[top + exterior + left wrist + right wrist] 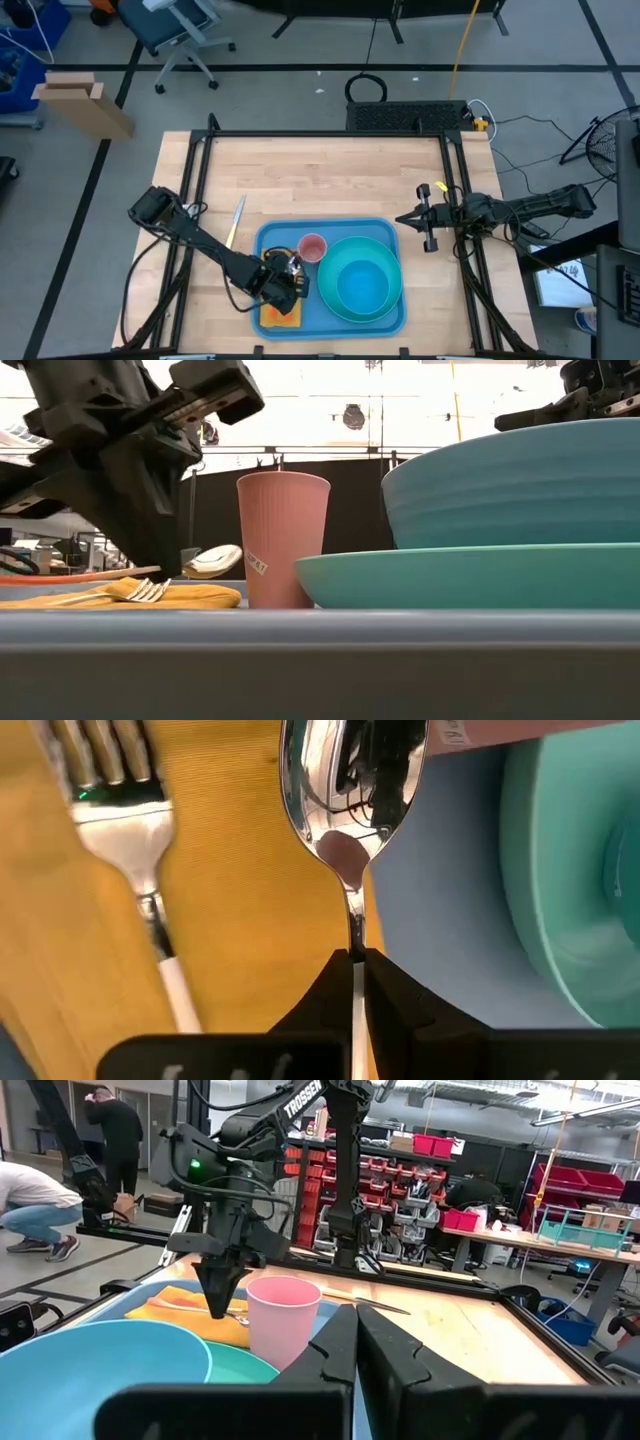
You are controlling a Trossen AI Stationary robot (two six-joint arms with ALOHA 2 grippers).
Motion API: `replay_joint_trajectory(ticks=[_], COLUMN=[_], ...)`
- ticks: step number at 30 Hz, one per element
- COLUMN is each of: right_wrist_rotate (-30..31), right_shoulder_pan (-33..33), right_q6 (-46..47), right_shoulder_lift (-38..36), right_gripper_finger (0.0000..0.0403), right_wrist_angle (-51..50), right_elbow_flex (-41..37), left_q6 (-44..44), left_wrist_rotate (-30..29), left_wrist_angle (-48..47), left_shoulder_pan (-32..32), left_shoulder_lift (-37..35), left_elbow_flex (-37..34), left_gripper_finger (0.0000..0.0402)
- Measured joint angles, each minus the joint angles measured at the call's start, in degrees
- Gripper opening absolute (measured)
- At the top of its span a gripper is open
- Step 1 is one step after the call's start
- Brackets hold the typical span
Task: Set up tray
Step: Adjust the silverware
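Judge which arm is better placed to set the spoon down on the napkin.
Left. The left gripper is shut on the spoon handle, right over the yellow napkin beside the fork on the tray. The right gripper waits off the tray's right side, shut and empty.

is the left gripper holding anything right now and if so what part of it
Yes. The left gripper is shut on the spoon, pinching its thin handle just below the bowl, over the yellow napkin. The right gripper holds nothing.
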Motion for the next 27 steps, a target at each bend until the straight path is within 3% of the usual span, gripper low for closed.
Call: replay_joint_trajectory(ticks=[6,14,27], right_wrist_rotate=[0.0,0.0,0.0], right_shoulder_pan=[0.0,0.0,0.0], right_q6=[0.0,0.0,0.0], right_shoulder_lift=[0.0,0.0,0.0], right_gripper_finger=[0.0,0.0,0.0], right_wrist_angle=[0.0,0.1,0.5], right_elbow_flex=[0.0,0.0,0.0], left_q6=[-5.8,-6.0,-3.9], left_wrist_rotate=[-5.3,-6.0,-3.8], left_wrist_angle=[-0.3,-0.5,-0.1], left_shoulder_pan=[-2.4,-3.1,-2.7], left_shoulder_lift=[0.3,2.1,3.5], left_elbow_flex=[0.0,0.1,0.1], left_gripper_finger=[0.0019,0.0009,0.0035])
